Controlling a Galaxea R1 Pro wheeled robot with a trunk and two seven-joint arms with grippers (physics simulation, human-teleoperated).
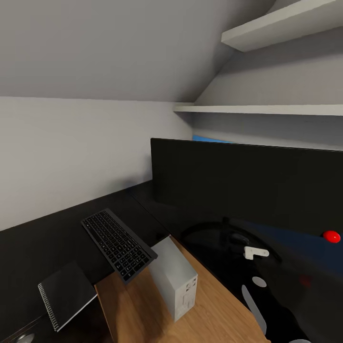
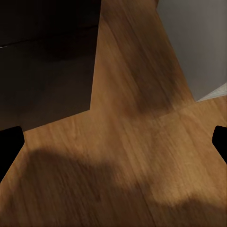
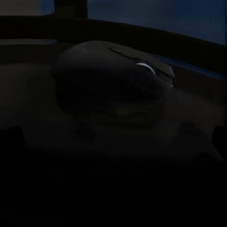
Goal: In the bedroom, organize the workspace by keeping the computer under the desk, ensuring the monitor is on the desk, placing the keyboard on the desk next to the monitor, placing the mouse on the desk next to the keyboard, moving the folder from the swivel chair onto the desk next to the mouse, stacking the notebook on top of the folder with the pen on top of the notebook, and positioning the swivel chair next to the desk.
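The wide black monitor [image 1: 247, 186] stands close at the right of the head view, with a red dot [image 1: 331, 236] at its lower corner. The keyboard [image 1: 118, 245] lies on the black desk [image 1: 38, 238], one end jutting over the edge. The dark grey notebook [image 1: 66, 293] lies near the desk's front. The light grey computer [image 1: 176, 281] stands on the wooden floor beside the desk. A short whitish part of my right arm shows by the monitor's stand. The dark mouse [image 3: 113, 75] sits just beyond my open right gripper [image 3: 113, 137]. My left gripper [image 2: 113, 142] hangs open over the floor.
Two white wall shelves [image 1: 281, 28] run above the monitor under a sloping ceiling. A blue surface [image 1: 295, 240], seemingly the folder, shows under the monitor's lower edge and behind the mouse [image 3: 156, 14]. A dark desk panel [image 2: 47, 61] and the computer's side [image 2: 198, 42] flank the wooden floor [image 2: 132, 142].
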